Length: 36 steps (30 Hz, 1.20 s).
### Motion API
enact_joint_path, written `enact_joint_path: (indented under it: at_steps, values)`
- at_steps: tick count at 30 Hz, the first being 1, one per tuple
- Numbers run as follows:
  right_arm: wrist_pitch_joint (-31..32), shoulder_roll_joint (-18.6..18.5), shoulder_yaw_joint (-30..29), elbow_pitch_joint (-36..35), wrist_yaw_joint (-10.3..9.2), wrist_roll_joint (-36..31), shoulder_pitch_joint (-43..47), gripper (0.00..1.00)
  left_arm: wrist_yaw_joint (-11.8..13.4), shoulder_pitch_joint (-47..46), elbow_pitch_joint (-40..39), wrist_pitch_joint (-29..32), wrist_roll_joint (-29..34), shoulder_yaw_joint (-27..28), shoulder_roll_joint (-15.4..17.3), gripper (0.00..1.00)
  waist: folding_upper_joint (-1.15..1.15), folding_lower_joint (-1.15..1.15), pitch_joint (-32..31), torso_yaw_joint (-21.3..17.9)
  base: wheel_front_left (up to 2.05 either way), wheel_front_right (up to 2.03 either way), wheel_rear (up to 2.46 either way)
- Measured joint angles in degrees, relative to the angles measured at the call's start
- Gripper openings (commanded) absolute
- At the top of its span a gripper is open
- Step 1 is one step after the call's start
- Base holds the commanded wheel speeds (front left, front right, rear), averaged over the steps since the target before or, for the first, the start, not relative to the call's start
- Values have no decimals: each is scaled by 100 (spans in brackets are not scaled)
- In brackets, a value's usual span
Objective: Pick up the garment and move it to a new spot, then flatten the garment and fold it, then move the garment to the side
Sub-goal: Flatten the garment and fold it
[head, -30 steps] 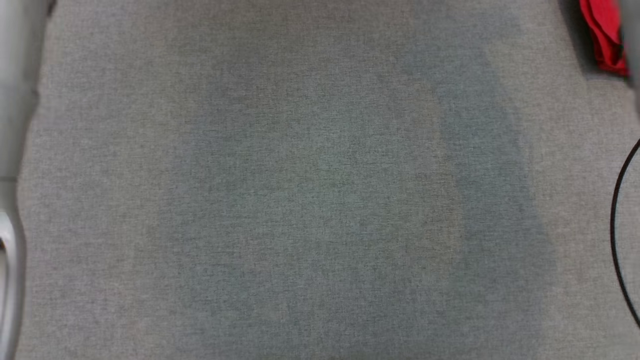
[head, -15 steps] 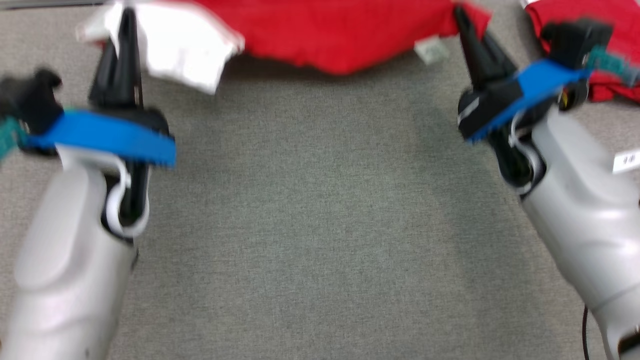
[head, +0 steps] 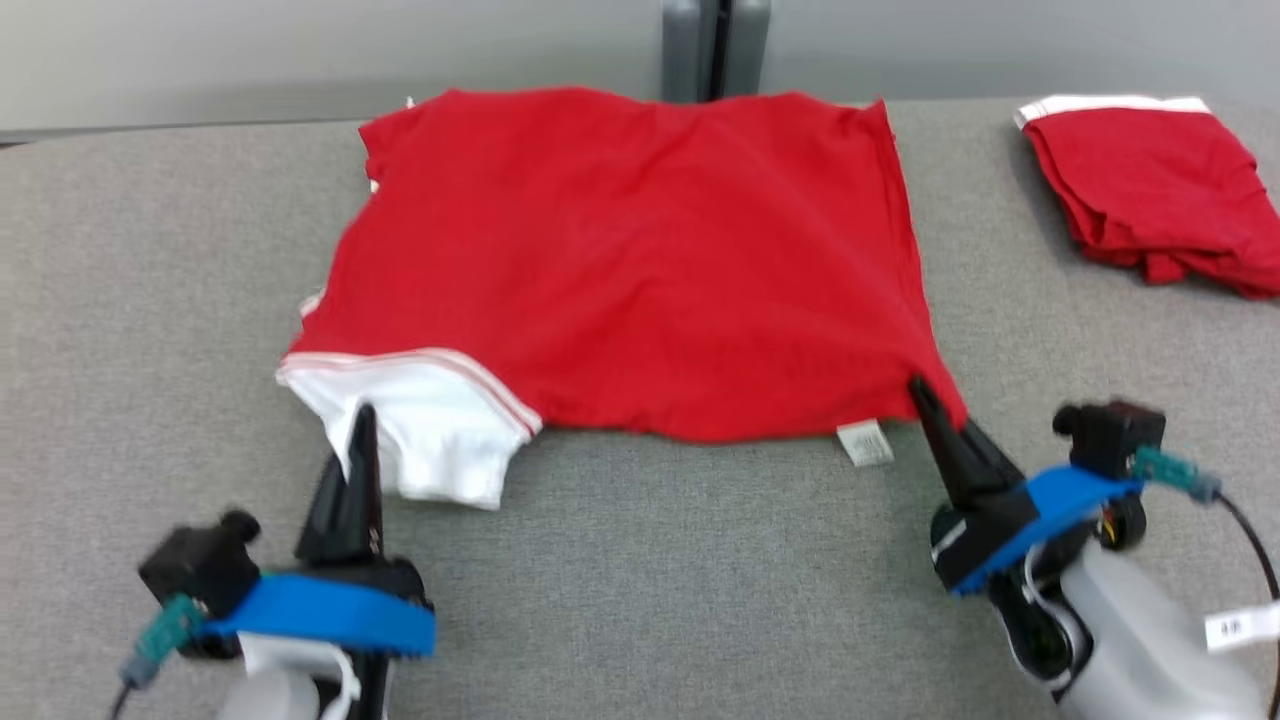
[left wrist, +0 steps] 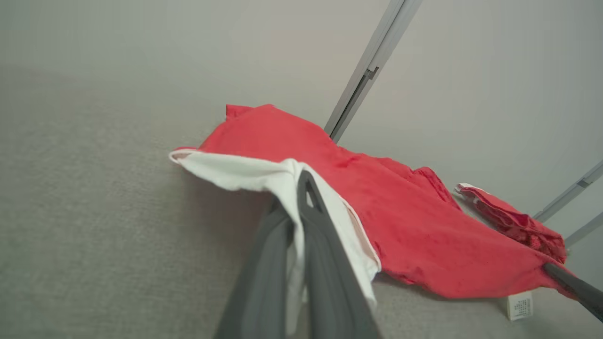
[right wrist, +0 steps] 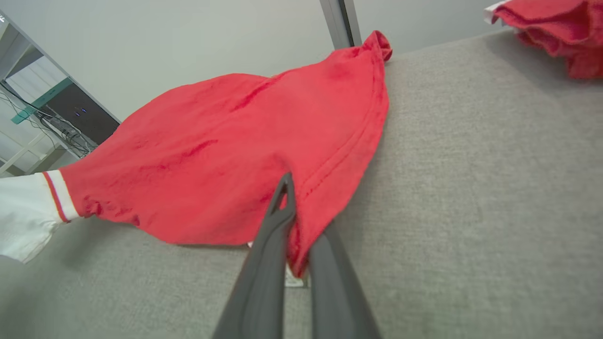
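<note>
Garment: a red T-shirt (head: 620, 260) with a white sleeve (head: 430, 430), spread out in the middle of the grey fabric-covered table (head: 700, 600).
Which way it lies: sleeve end to the left and stitched hem edge to the right, so the body runs left to right. A side edge faces the near side.
Long axis: left to right as far as can be judged; the spread looks almost square.
Contact with table: the far part lies flat. The near edge is raised a little at both gripped corners, with shadow beneath.
Care label: a small white tag (head: 866, 442) hangs from the near edge, close to the right corner.
Left gripper (head: 363, 418): near left, with its dark fingers pointing almost straight to the far side. The jaws are pressed together on the white sleeve, and cloth is drawn between them in the left wrist view.
Right gripper (head: 918, 392): near right, with its fingers leaning toward the far left. The jaws pinch the near right corner of the T-shirt at the hem.
Arms: both wrists are low over the table near the near edge and well apart. Each carries a blue band, with a pale forearm below it.
Folded red garment (head: 1160, 190): far right on the table, apart from the T-shirt, with a white edge on its far side.
Grey post (head: 715, 45): upright behind the table's far edge.
</note>
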Motion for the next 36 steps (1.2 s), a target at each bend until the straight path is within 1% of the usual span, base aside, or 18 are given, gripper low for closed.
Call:
enact_joint_path:
  at_steps: [1,4,7,11,14,18,22,27,36]
  values:
    - [-1,-11,-97,-81,0,-75,342,0,27,327,-79,1,45,-11,-77,0,0,1,-115,36,0,0,0]
    - [-1,-31,-223,-199,0,-156,814,0,89,790,-204,1,38,-4,-162,0,0,0,-271,64,0,0,0]
    - [-1,-82,-333,-303,0,-308,1266,0,157,1177,-339,0,37,38,-162,0,0,0,-423,91,0,0,0]
    - [8,-123,-463,-488,0,-345,1778,0,258,1695,-573,67,46,-87,-198,0,0,1,-621,125,0,0,0]
    - [91,-197,-588,-672,0,-424,2121,0,320,2007,-755,189,46,-200,-200,0,0,1,-735,157,0,0,0]
    - [320,-216,-895,-1031,0,-646,2743,0,404,2401,-1072,327,47,-294,-152,0,0,1,-867,204,0,0,0]
    - [568,-177,-1152,-1339,0,-772,3071,0,455,2514,-1224,432,56,-360,-101,0,1,1,-859,199,0,0,0]
    - [880,-69,-1378,-1691,0,-988,3159,0,449,2463,-1304,489,44,-355,-49,0,2,2,-794,155,0,0,0]
    - [1399,-1,-1625,-2124,0,-1146,3163,0,322,1975,-1216,637,99,-382,119,0,2,2,-748,111,0,0,0]
